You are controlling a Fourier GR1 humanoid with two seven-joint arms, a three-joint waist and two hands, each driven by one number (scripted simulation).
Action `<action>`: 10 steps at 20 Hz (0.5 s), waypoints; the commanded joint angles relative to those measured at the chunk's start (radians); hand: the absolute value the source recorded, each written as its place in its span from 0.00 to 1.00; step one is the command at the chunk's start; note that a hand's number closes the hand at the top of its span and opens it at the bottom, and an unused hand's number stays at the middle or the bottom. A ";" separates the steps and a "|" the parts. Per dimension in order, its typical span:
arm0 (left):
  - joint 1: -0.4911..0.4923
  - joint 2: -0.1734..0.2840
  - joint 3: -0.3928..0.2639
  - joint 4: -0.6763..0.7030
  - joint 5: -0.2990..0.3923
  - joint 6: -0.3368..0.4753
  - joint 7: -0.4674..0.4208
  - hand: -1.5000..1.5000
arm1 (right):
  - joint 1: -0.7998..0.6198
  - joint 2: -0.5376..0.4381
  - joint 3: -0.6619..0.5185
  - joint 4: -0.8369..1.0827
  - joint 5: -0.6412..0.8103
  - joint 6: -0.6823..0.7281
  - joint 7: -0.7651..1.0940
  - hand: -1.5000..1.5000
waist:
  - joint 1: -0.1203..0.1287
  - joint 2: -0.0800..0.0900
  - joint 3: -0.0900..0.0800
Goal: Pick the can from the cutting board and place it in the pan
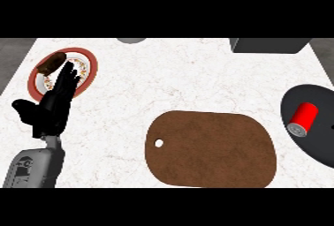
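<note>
looks like the can (pixel 304 118) is already lying on its side in the pan (pixel 292 102), off the cutting board (pixel 210 150), left hand (pixel 53 103) fingers straight and holding nothing, so I'd just keep clear

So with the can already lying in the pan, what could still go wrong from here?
The red can lies on its side in the dark pan, so it might roll. The pan is cut off by the view's right edge, so its far rim goes unchecked. The left hand rests open with its fingers over the plate; a careless move could nudge it.
</note>
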 commanded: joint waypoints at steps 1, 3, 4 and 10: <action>0.051 0.012 0.015 -0.023 0.028 -0.030 -0.011 0.50 | 0.057 -0.071 -0.044 0.050 -0.070 0.206 -0.047 0.00 | -0.008 -0.005 -0.001; 0.039 0.012 0.017 -0.019 0.008 -0.008 -0.011 0.50 | 0.142 -0.075 -0.052 0.048 -0.096 0.324 -0.125 0.00 | -0.028 -0.010 -0.003; 0.006 0.030 0.027 -0.002 0.010 -0.013 0.008 0.50 | 0.163 -0.099 -0.051 0.039 -0.104 0.356 -0.146 0.00 | -0.028 -0.008 -0.003; 0.062 0.008 0.030 -0.012 0.009 -0.002 -0.037 0.50 | 0.315 -0.206 -0.067 -0.003 -0.167 0.564 -0.218 0.00 | -0.048 -0.014 -0.003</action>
